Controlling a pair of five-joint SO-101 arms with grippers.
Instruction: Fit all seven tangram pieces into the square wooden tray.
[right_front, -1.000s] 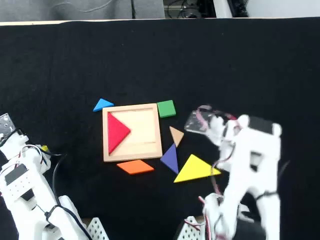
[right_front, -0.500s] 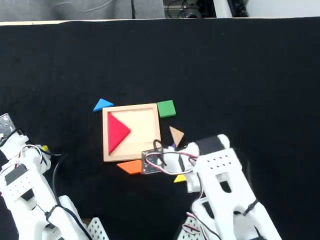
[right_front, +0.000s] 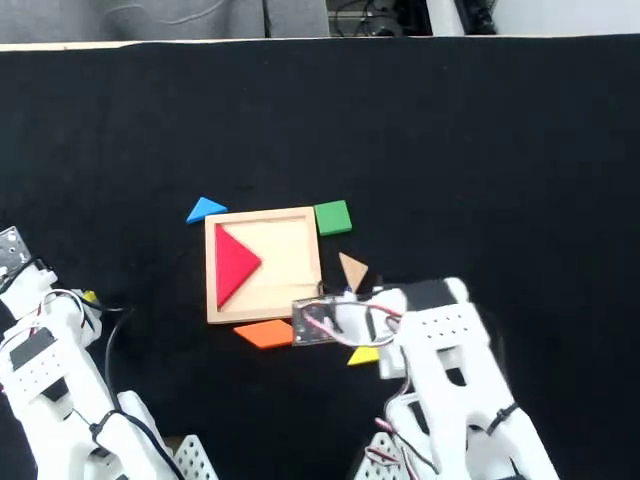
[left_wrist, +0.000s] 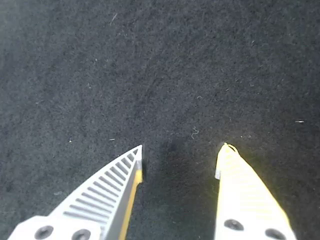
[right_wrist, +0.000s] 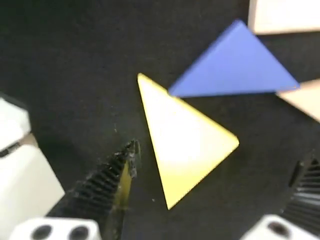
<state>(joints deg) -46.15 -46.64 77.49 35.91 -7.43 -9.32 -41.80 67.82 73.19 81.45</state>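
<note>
Black table (right_front: 480, 150): right fingers (right_wrist: 107, 175), open, straddle the yellow triangle (right_wrist: 185, 145), apparently not yet touching, at five o'clock from the wooden tray (right_front: 262, 314); left fingers (left_wrist: 110, 190) likewise open.

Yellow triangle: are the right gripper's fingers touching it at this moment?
Apart. The right wrist view shows the open right gripper straddling the yellow triangle, with black cloth visible between each fingertip and the triangle's edges.

Nothing readable here tbh, no text, labels, numbers or signs that I can make out on the wooden tray (right_front: 288, 262) or on anything lying around it
</note>
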